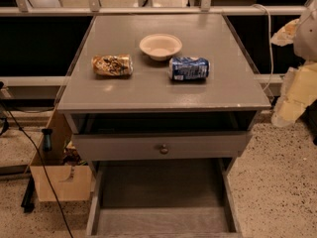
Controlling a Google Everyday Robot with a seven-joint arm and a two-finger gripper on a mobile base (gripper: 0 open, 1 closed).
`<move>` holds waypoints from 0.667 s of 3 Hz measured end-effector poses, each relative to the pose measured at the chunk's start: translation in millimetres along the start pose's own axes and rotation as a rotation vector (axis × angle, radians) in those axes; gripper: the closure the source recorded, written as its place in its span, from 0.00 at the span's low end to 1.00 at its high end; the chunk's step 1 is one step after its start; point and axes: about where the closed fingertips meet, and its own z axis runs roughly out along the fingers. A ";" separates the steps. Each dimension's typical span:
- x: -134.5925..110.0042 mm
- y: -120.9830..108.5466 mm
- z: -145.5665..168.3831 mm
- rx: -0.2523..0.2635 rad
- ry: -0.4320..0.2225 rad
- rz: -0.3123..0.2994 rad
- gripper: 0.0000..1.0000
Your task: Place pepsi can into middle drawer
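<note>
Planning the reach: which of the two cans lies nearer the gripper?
The blue pepsi can, right of the bowl; the tan patterned can lies left of it. The gripper hangs right of the table.

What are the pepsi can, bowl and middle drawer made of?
Pepsi can: thin metal, probably aluminium; glossy blue print, silver ends.
Bowl: matte off-white, looks like paper pulp, maybe plastic.
Middle drawer: grey-stained wood, judging by the streaky floor.
Pincer, high beside the table's right edge: cream shell, plastic-looking.
</note>
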 end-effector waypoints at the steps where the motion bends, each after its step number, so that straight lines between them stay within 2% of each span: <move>1: -9.3 -25.2 1.8 0.020 -0.082 -0.013 0.00; 2: -19.0 -60.7 3.1 0.038 -0.213 -0.013 0.00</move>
